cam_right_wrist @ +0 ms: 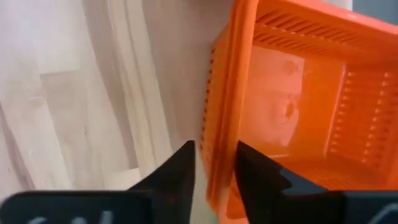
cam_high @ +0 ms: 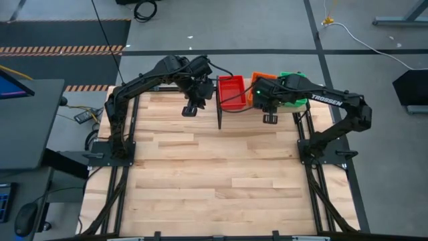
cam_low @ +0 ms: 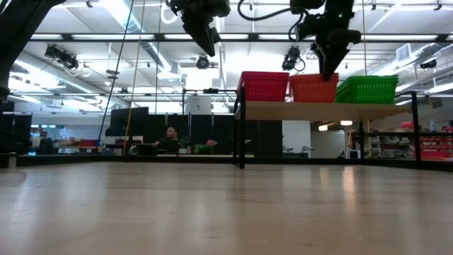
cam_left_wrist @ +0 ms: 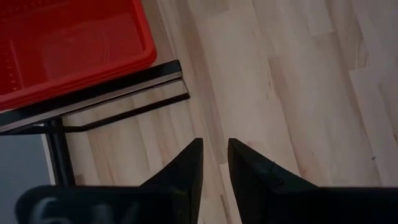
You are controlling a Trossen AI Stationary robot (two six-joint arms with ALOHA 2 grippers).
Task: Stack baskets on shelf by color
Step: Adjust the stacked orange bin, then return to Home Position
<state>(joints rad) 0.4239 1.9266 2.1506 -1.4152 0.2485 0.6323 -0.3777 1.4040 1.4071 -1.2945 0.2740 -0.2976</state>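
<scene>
The shelf (cam_low: 322, 110) stands at the far edge of the wooden surface (cam_high: 214, 174), carrying three basket stacks side by side: red basket (cam_high: 232, 92), orange basket (cam_low: 312, 88) and green basket (cam_low: 367, 89). In the low view the three sit in a row on the plank, red nearest the left arm's side, green at the other end, orange between them and close against both neighbours. How many baskets each stack holds cannot be told.

The left jaws (cam_left_wrist: 214, 163) hang above bare wood just beside the shelf's red end. Their two dark fingers (cam_left_wrist: 186, 171) are nearly together, with only a narrow slit between them and nothing in it. The red basket and the shelf's black frame lie ahead of and off to one side of these jaws, clear of them; in the high view the left jaws (cam_high: 193, 107) sit near the red basket, not touching it.

The right jaws (cam_right_wrist: 214, 165) are poised over the front rim of the orange basket (cam_right_wrist: 298, 106). They too are close to shut, a slim gap showing, and the orange rim runs beneath that gap. Whether the fingers touch the rim cannot be told. In the low view the right jaws (cam_low: 330, 67) point down just above the orange basket.
</scene>
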